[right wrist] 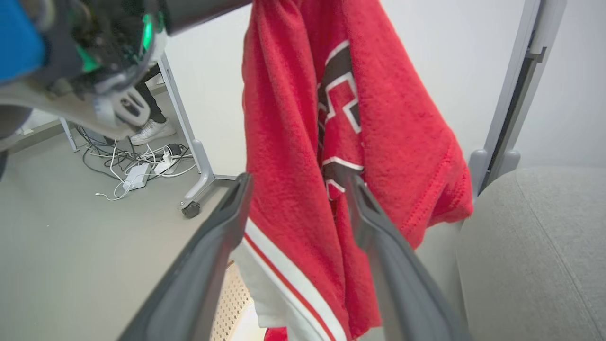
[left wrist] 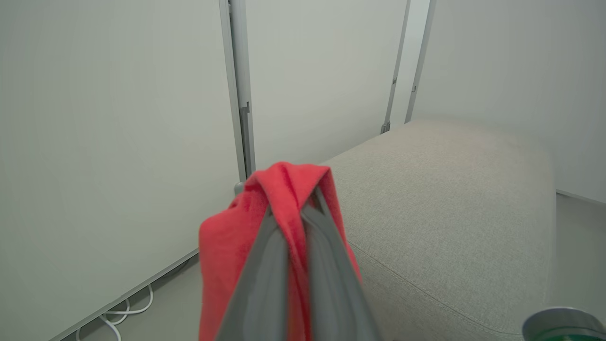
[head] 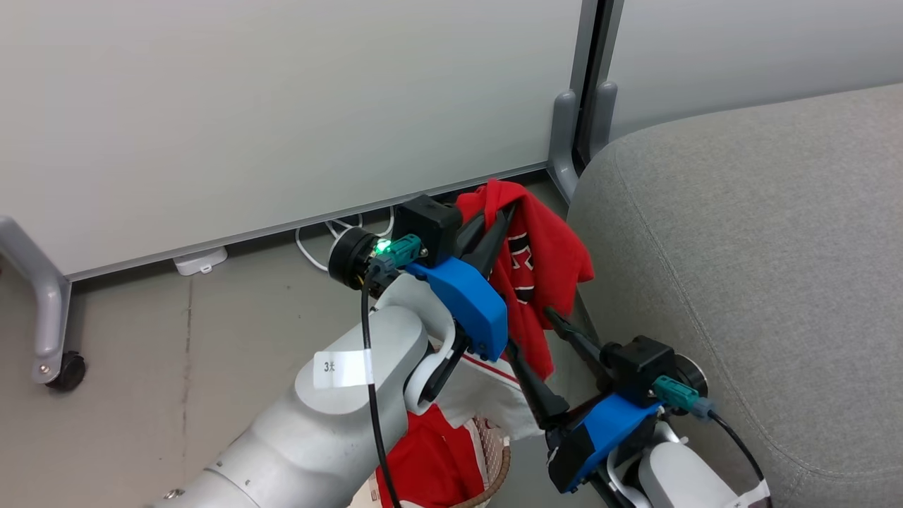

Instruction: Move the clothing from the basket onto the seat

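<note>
Clothing (head: 547,268) is hanging in the air from the left gripper (head: 509,210), whose fingers are pinching tight on a bunched fold at the top of the red fabric. The piece is dangling just left of the seat (head: 741,247) and its rounded edge, and above the basket (head: 497,473), which is sitting on the floor (head: 176,339) at the near side. Whether the fabric is brushing the seat, I cannot tell. More garments (head: 430,458), red and white, are lying in the basket. The right gripper (head: 529,330) is standing wide open, lower and nearer, its two fingers pointing up on either side of the dangling lower part. Fabric is hanging between them, but they are not clamping it. On the far side a pale panel (head: 282,106) is standing, with a white cable (head: 310,250) lying at its foot.
</note>
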Tool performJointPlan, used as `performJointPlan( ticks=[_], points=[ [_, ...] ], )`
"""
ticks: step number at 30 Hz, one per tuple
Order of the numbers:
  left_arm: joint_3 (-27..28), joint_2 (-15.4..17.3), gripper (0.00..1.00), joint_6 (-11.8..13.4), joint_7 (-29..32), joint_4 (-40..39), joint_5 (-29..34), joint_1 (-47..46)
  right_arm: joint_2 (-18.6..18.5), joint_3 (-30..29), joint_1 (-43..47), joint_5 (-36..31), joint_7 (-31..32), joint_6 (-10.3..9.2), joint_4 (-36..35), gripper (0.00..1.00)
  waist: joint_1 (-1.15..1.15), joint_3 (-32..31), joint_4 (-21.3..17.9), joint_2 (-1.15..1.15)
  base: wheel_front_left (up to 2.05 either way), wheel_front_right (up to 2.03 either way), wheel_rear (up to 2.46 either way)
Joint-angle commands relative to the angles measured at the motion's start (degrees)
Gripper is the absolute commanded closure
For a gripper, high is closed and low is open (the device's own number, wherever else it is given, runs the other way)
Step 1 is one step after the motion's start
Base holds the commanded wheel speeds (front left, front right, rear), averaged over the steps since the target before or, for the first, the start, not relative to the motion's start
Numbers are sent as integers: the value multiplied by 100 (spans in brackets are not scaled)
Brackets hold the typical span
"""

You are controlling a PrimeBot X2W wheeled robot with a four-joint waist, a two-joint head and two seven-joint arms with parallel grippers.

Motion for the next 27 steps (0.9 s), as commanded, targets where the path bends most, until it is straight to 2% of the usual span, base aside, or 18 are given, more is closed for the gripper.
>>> performJointPlan(
  ticks=[1, 13, 27],
  points=[
    [-23, 5, 100, 12, -45, 13, -28, -92, -12, 40, -59, 56, 6, 2, -22, 0, 0, 14, 12, 0, 0, 0, 0],
    [-451, 5, 100, 65, -105, -29, -374, -312, -12, 438, -898, 354, 112, 3, 631, 0, 0, 162, 150, 0, 0, 0, 0],
    [-907, 2, 100, 113, -156, -180, -798, -495, -13, 935, -1941, 1023, -142, 2, 2168, 0, 0, 218, 408, 0, 0, 0, 0]
  ],
)
